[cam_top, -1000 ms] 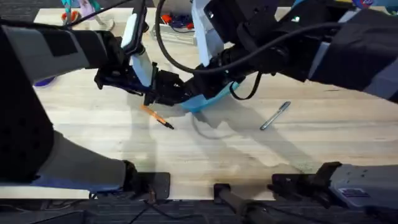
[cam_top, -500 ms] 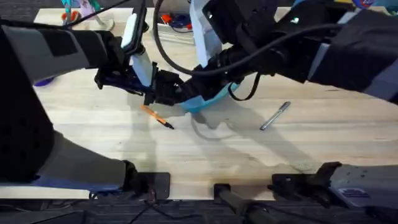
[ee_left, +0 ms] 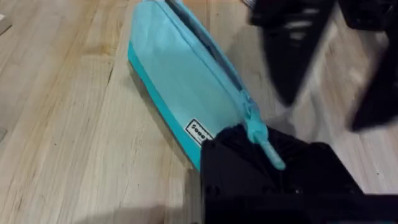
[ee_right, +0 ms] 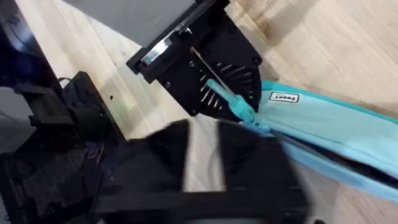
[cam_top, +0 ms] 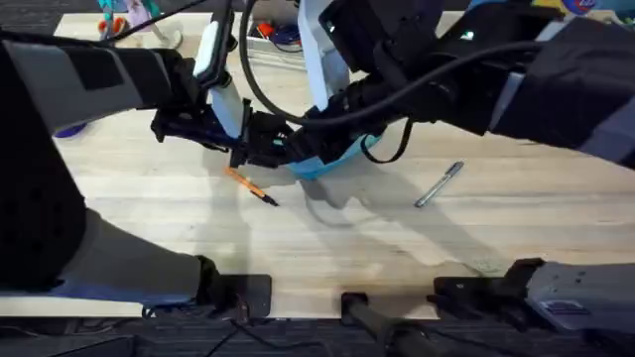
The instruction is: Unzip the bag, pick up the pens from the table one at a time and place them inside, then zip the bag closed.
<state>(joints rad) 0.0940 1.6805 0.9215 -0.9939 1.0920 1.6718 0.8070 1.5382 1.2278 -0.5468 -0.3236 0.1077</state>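
Note:
The light blue bag lies mid-table, its zipper side showing a dark slit in the right wrist view. My left gripper is shut on the bag's left end, by the teal zipper pull. My right gripper hovers just above that same end, nearly shut. An orange pen lies on the table just left of the bag. A silver pen lies to the bag's right.
Coloured clutter and cables sit along the table's far edge. Both arms cross over the table's middle, the right one large and dark under the camera. Bare wood lies between the pens and the front edge.
The right arm has shifted slightly left over the bag's held end, but the bag has not moved with it. The left gripper and both pens stayed put.

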